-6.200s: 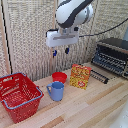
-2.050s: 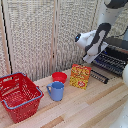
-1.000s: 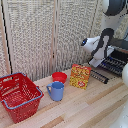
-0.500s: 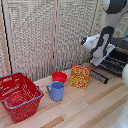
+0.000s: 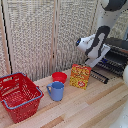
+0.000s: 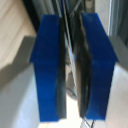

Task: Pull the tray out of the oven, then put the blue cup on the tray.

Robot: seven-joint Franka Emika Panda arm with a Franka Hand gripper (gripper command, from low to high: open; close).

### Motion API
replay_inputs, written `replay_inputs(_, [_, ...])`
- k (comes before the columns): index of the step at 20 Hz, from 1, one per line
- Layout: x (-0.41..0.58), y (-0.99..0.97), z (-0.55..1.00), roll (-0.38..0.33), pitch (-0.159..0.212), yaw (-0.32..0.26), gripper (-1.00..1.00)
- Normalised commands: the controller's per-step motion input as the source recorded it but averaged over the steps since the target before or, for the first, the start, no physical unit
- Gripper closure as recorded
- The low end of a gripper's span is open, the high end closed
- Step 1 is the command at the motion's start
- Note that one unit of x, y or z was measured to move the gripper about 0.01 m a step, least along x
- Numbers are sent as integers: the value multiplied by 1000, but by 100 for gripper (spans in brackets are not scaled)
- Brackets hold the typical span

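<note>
arm nearer oven | gripper barely parted, grasp unclear | 1 blue cup | 1 basket

We see robot arm beside oven: glossy white rounded shells, black bands at joints. In wrist view we see gripper: two blocky fingers with bright blue pads, dark inner faces.

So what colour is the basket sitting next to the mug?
Red. The basket shows best in the exterior view, at that view's left of the light-blue mug.
</note>
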Motion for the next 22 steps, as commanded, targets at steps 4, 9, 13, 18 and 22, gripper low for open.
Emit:
replay_inputs(4, [185,914,-419,33,-82,-59,100])
replay_inputs(9, [218,947,-543,-3,-55,-57,100])
replay_inputs(13, [159,969,-425,5,-81,-48,100])
replay_inputs(18, [12,993,-335,2,-78,-4,100])
replay_inputs(22, [0,1000,-408,-2,-48,-2,100])
